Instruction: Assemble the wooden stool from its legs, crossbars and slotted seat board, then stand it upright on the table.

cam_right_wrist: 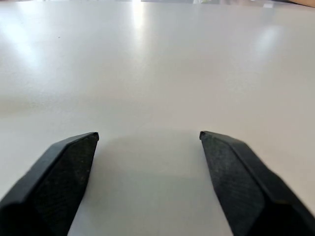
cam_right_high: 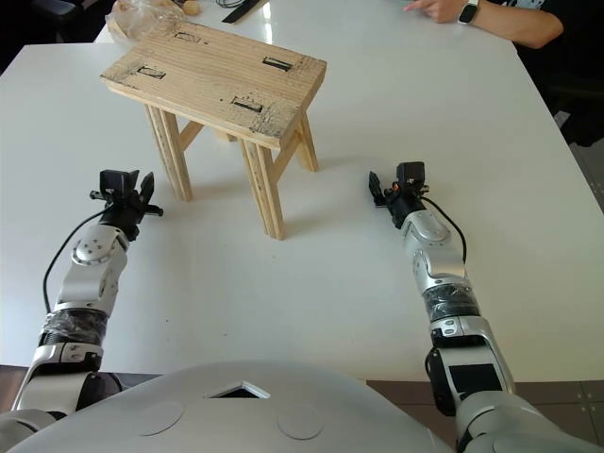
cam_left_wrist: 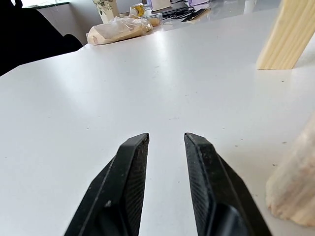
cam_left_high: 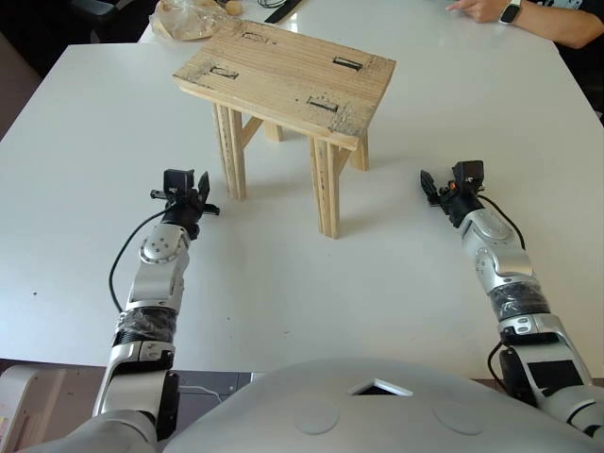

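Already the stool (cam_left_high: 283, 75) stands upright, so with the left gripper (cam_left_wrist: 166, 140) narrowly open and the right gripper (cam_right_wrist: 149, 136) wide, both empty, a careless arm swing could tip it.

Likely an office or lab workroom, not a home. Wide, plain white table (cam_left_high: 85, 151) under bright light. At its far edge, a crumpled plastic bag (cam_left_wrist: 118, 29), black cables (cam_left_wrist: 182, 11) and small desk clutter (cam_left_wrist: 140, 9), against a dark background.
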Motion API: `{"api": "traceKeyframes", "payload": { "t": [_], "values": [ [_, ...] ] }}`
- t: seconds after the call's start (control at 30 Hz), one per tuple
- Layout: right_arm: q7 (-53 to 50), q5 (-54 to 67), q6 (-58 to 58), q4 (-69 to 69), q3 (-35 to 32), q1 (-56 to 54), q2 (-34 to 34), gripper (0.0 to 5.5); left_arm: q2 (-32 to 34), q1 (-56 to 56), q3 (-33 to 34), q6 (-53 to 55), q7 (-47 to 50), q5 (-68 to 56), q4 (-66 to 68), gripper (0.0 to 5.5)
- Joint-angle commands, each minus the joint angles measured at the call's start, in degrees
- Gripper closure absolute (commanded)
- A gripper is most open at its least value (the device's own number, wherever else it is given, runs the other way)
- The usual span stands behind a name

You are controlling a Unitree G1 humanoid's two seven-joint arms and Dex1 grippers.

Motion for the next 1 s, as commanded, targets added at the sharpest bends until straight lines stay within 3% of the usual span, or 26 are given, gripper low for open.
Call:
{"api": "traceKeyframes", "payload": {
  "t": [0.03,0.2,0.47,0.7,1.0],
  "values": [
    [0.2,-3.3,-2.3,2.8,-1.3,0.7,3.4,1.70,-3.3,-1.8,-0.6,-3.9,-1.2,1.9,3.9,4.16],
    [-1.0,-6.8,-4.2,4.8,-2.7,0.7,6.0,1.70,-5.5,-2.0,-1.4,-5.8,-3.3,2.6,3.4,4.16],
    [-3.7,-9.5,-6.4,8.7,-8.3,1.3,5.2,1.70,-11.1,6.8,-9.1,-0.4,-7.2,1.7,-15.7,4.16],
    [-2.6,-11.3,-10.4,9.7,-8.3,1.3,7.5,1.70,-10.2,4.3,0.4,-5.4,-1.8,2.5,-2.5,4.16],
    [-3.3,-13.6,-14.8,13.4,-8.9,-0.4,9.0,1.70,-11.4,-0.9,2.5,-11.9,0.9,5.2,5.9,4.16]
  ]
}}
